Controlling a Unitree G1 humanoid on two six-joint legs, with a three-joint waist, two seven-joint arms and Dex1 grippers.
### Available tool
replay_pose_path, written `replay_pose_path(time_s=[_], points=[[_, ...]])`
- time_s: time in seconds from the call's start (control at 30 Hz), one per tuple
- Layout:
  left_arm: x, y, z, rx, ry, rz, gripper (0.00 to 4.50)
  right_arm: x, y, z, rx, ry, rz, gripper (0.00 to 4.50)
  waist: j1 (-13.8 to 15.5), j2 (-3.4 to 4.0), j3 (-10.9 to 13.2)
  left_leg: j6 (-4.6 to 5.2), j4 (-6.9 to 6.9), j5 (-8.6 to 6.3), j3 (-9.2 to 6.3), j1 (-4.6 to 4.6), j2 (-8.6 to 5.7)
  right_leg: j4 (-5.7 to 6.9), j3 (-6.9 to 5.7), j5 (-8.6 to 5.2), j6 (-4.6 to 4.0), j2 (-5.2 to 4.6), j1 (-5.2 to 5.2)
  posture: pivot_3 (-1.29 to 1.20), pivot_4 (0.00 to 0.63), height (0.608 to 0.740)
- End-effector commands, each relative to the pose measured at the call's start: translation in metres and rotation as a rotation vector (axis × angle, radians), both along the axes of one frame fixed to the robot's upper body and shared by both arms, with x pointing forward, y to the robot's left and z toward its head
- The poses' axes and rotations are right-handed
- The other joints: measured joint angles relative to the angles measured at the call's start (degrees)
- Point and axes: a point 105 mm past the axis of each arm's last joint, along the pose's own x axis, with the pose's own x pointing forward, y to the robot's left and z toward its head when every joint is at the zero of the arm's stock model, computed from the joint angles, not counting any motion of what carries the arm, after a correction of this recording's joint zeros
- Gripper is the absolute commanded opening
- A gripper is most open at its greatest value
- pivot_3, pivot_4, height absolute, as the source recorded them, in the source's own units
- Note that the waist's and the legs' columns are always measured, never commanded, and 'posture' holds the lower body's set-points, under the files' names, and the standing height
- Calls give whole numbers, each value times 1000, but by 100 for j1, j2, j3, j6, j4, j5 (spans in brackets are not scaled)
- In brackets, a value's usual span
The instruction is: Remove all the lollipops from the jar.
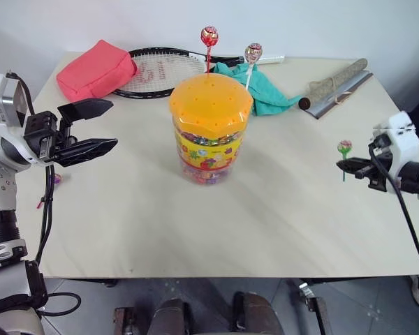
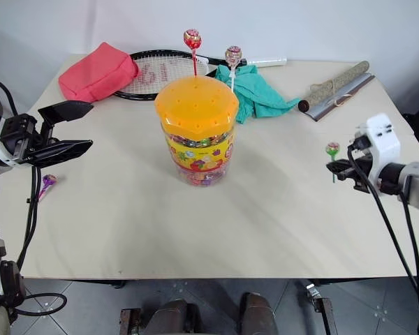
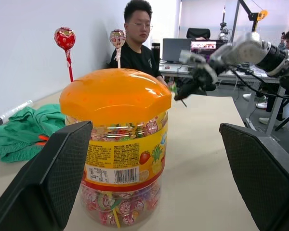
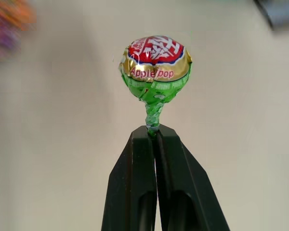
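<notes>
My left gripper (image 1: 91, 125) gapes empty at nine o'clock of the jar (image 1: 209, 129); right gripper (image 1: 350, 166) pinches the green lollipop (image 1: 344, 147) at three (purple lollipop (image 2: 47, 181) out, two remain).

Orange lid (image 1: 210, 105), green lollipop (image 4: 155, 70), red lollipop (image 1: 209, 36), pink pouch (image 1: 96, 70), teal cloth (image 1: 265, 91)

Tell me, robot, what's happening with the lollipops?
Right gripper shut on green lollipop. Left gripper open beside jar. Red lollipop, pinkish lollipop still in lid. Nothing blocking.
</notes>
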Motion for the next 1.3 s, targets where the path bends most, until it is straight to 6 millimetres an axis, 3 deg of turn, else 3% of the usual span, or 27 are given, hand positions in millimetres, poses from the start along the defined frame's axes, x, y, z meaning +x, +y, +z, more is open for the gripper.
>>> replay_pose_path(time_s=[0.03, 0.13, 0.27, 0.37, 0.57, 0.67, 0.73, 0.97, 1.1, 1.3], points=[[-6, 3, 9, 8, -39, 9, 4500, 7, -26, -25, -28, 29, -144, 29, 5, 2, 1, 0, 0, 0, 1, 0, 0, 0, 1, 0, 0, 0, 0, 0, 150, 740], [-6, 1, 9, 7, -40, 2, 4500, 10, -39, -51, -52, 76, -203, 29, 23, 2, 1, 0, 0, 0, 1, 0, -1, 0, 2, 0, 0, 0, 0, 0, 150, 740], [-5, -1, 9, 5, -41, -4, 4500, 12, -46, -66, -22, 104, -247, 29, 65, 4, 2, 0, 2, 0, -1, 0, -1, 0, 3, 0, 0, 0, 1, 0, 150, 740], [-6, -1, 8, 9, -38, -7, 4500, 10, -42, -62, -5, 79, -224, 694, 78, 4, 2, 0, 3, 0, -4, -1, -1, 0, 2, 0, 0, -1, 2, 0, 150, 740], [-5, -3, 9, 7, -34, -19, 4500, -1, -34, -40, 13, -4, -169, 2709, 60, 5, 2, 0, 2, 0, -1, 0, 0, -1, 3, 0, 0, 1, 2, 0, 150, 740], [-4, -4, 9, 6, -32, -25, 4500, -12, -29, -25, 21, -50, -129, 3751, 62, 7, 3, 0, 2, 0, -1, 0, 0, -1, 4, 0, 0, 2, 2, 0, 150, 740], [-2, -4, 11, 7, -32, -26, 4500, -26, -18, -4, 42, -119, -58, 4433, 92, 7, 3, 0, 1, 0, -2, -1, 0, -1, 3, 0, 0, 1, 2, 0, 150, 740], [3, -7, 14, 5, -36, -49, 4500, -56, 22, 56, 96, -300, 164, 4477, 99, 8, 4, 0, 5, 0, -2, 5, 0, -3, 5, 1, 2, 3, 8, 0, 150, 740], [4, -8, 15, -1, -45, -61, 4500, -53, 48, 90, 108, -419, 275, 4477, 70, 8, 4, 0, 4, 0, -1, 6, -1, -3, 8, 1, 2, 3, 7, 0, 150, 740], [3, -5, 19, -2, -64, -41, 4500, -36, 80, 122, 172, -523, 395, 4477, 50, 7, 4, 0, 2, 0, 0, 7, 1, -3, 8, 1, 2, 6, 5, 0, 150, 740]])
